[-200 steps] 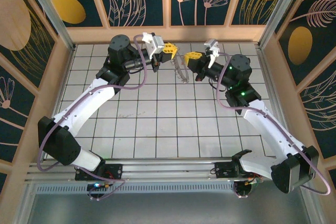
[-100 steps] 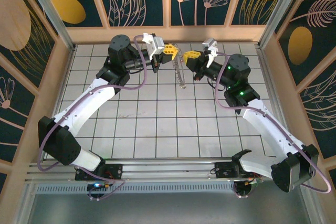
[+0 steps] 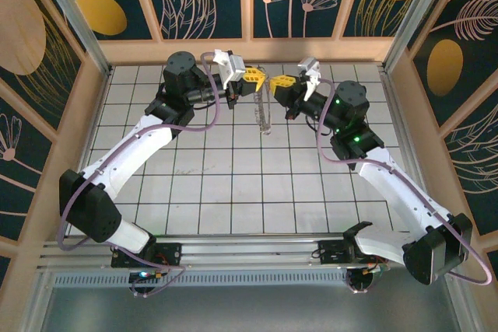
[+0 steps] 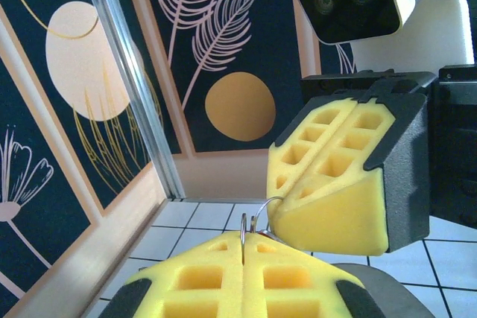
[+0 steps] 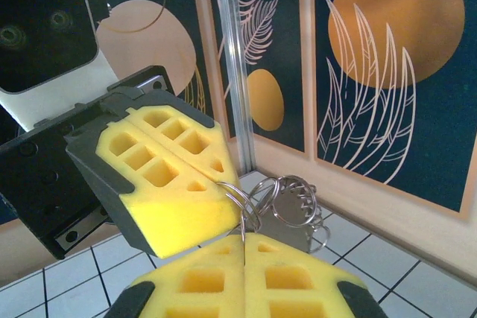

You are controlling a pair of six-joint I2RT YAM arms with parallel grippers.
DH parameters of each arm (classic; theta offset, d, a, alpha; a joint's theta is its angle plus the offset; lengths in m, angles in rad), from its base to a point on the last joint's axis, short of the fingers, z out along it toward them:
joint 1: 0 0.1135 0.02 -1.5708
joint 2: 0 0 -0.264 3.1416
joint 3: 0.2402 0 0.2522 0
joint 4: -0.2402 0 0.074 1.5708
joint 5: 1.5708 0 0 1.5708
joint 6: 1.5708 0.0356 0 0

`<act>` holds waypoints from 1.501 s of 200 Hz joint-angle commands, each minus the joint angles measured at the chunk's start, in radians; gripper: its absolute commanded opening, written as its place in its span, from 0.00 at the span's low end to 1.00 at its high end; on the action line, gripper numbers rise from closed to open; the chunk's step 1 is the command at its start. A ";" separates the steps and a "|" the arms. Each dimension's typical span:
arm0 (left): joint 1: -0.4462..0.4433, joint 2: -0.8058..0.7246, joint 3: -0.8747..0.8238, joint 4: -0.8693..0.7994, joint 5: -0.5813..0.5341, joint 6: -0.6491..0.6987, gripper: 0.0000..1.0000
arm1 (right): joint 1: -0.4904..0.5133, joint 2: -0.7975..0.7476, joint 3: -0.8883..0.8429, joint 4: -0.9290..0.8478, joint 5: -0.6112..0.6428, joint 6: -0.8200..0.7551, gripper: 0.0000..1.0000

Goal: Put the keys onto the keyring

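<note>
Two grips: both sets of jaws were closed on the keyring [image 3: 264, 110], one from each side of it.
Left jaws: shut, with a thin loop of the keyring's wire pinched in the seam between the yellow pads [image 4: 197, 281].
Right jaws: shut too, and several wire coils sprang out of the seam just above its pads [image 5: 197, 284].
Keyring: held in the air between the two grips, its ridged silvery length trailing down towards the counter [image 3: 194, 192]. I couldn't tell whether its lower end touched.
Key: I couldn't make out a red head anywhere around the keyring; it may have been hidden by the pads.
Step in hand: it looked to me like working the wire coil so a key could thread on.
Doing it well: I'd have had one side hold firm as an anchor while the other made only small twists. The pad tips sat almost against each other, leaving little room.
Risk: pulling apart hard would likely let the springy wire slip out.
Left arm: stretched long to the keyring's left side, elbow bowed outward and wrist turned inward.
Right arm: mirrored it on the keyring's right side, wrist level and nose aimed at the opposite jaws.
</note>
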 commanded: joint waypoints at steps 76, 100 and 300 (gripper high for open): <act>-0.006 0.007 -0.006 0.035 0.039 -0.013 0.00 | 0.020 -0.011 0.059 0.049 0.018 -0.025 0.00; -0.006 0.005 -0.006 0.035 0.047 -0.011 0.00 | 0.022 -0.008 0.062 0.049 0.020 -0.027 0.00; -0.008 -0.038 -0.049 0.070 0.102 0.012 0.00 | -0.029 0.051 0.065 0.028 0.029 -0.030 0.00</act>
